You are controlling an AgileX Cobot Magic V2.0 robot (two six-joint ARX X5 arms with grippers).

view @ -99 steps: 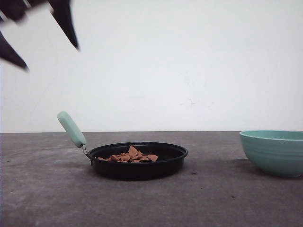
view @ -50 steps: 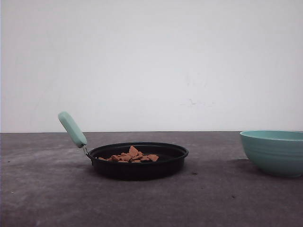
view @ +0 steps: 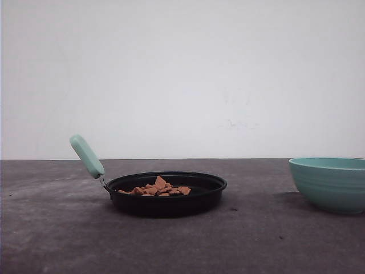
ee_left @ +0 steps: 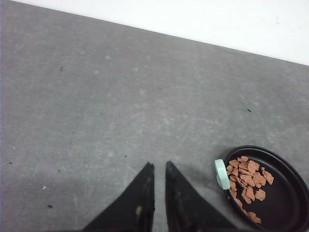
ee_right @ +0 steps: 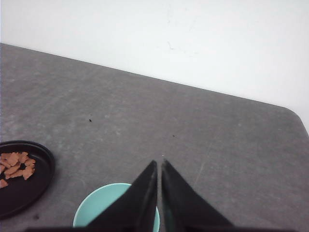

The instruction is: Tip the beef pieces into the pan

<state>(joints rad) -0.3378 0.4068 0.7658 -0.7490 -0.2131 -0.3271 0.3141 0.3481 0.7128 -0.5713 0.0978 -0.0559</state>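
— What's on your left side?

— My left gripper (ee_left: 158, 169) hangs above bare grey table (view: 57, 228), its fingers drawn narrow with a thin slit between them, holding nothing.

— And the task's things?

— The pan (view: 165, 194) sits left of the table's middle, mint handle (view: 86, 156) angled up to the left. The beef pieces (view: 159, 187) lie heaped inside it.

— Further right?

— The teal bowl (view: 329, 182) stands near the right edge. My right gripper (ee_right: 159, 169) hovers over it, fingers nearly together, empty.

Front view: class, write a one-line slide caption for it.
Beef pieces lie in the black pan on the grey table, a teal bowl standing apart to its right.
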